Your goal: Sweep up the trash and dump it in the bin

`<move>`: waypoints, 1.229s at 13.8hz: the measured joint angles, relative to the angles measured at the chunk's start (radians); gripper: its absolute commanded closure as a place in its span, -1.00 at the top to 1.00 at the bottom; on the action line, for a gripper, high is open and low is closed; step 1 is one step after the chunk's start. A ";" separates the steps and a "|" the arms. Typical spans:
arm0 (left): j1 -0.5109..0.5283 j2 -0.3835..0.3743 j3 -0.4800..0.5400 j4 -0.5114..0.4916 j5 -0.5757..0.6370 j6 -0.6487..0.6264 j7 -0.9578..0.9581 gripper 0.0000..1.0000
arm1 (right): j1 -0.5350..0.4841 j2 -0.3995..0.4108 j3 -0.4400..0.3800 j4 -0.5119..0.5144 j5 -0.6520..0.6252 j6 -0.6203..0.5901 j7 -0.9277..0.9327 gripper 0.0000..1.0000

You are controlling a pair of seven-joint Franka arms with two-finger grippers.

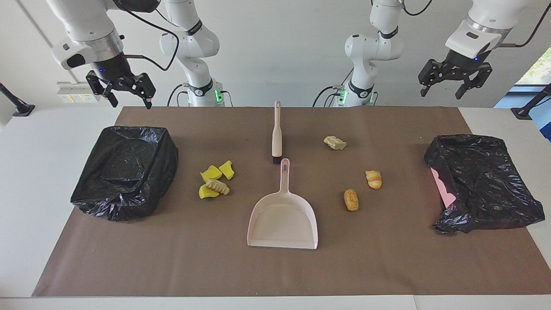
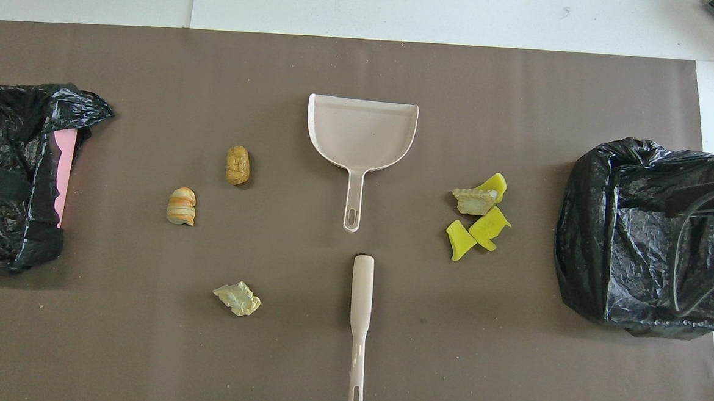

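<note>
Both the left gripper (image 1: 451, 86) and right gripper (image 1: 125, 92) are held spread-jawed high above the bagged bins at their own ends of the table, clear of the dustpan (image 1: 282, 221).

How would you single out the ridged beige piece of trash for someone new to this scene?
Start at the bagged bin at the right arm's end of the table. Between it and the dustpan sits a tight cluster of trash. The ridged beige piece lies among yellow spongy chunks, the only dull, grooved one.

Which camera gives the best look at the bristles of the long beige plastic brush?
The facing view: the long beige plastic brush shows a dark tuft of bristles at the end beside the pale pink plastic dustpan's handle. From overhead the brush shows its whole handle, but the bristles are only a dark speck at its tip.
</note>
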 measured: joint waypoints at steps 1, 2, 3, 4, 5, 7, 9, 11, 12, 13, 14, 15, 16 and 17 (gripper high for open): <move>0.000 0.000 0.000 0.000 0.000 0.000 0.000 1.00 | 0.000 0.000 0.000 0.000 0.000 0.005 0.000 1.00; 0.000 0.000 0.000 0.000 0.000 0.000 0.000 1.00 | 0.000 0.000 0.000 0.000 0.000 0.007 0.000 1.00; 0.000 0.000 0.000 0.000 0.000 -0.002 0.000 1.00 | 0.000 0.000 0.000 -0.001 0.000 0.007 0.000 1.00; 0.000 0.000 0.000 0.002 0.000 -0.005 0.000 1.00 | 0.000 0.000 0.000 -0.001 0.000 0.008 0.000 1.00; 0.000 0.001 0.000 0.009 0.000 -0.012 0.000 1.00 | 0.000 0.000 0.000 -0.001 0.000 0.008 0.000 1.00; 0.000 0.010 0.002 0.046 0.000 -0.049 0.000 1.00 | 0.000 0.000 0.000 -0.001 0.000 0.008 0.000 1.00; 0.000 0.030 0.002 0.083 0.000 -0.081 0.000 1.00 | 0.002 0.000 0.003 -0.001 0.000 0.005 -0.001 1.00; 0.000 0.041 -0.004 0.099 -0.001 -0.089 0.000 1.00 | 0.003 0.000 0.006 -0.002 0.000 0.004 -0.001 1.00; -0.001 0.041 -0.005 0.103 -0.001 -0.089 0.000 1.00 | 0.002 0.000 0.006 -0.004 0.000 0.004 -0.001 1.00; -0.001 0.040 -0.004 0.105 -0.001 -0.088 0.000 1.00 | 0.001 0.000 0.006 -0.007 0.000 0.004 -0.001 1.00; -0.001 0.037 -0.004 0.105 -0.001 -0.088 0.001 1.00 | 0.001 0.000 0.006 -0.014 0.000 0.005 -0.001 1.00; 0.000 0.034 -0.003 0.105 -0.001 -0.088 0.001 1.00 | 0.002 0.000 0.006 -0.021 0.000 0.005 -0.001 1.00; 0.000 0.032 -0.003 0.105 -0.001 -0.088 0.001 1.00 | 0.002 0.000 0.006 -0.028 0.000 0.007 -0.001 1.00; 0.000 0.031 -0.002 0.105 -0.001 -0.088 0.000 1.00 | 0.002 0.001 0.006 -0.037 0.001 0.017 -0.001 1.00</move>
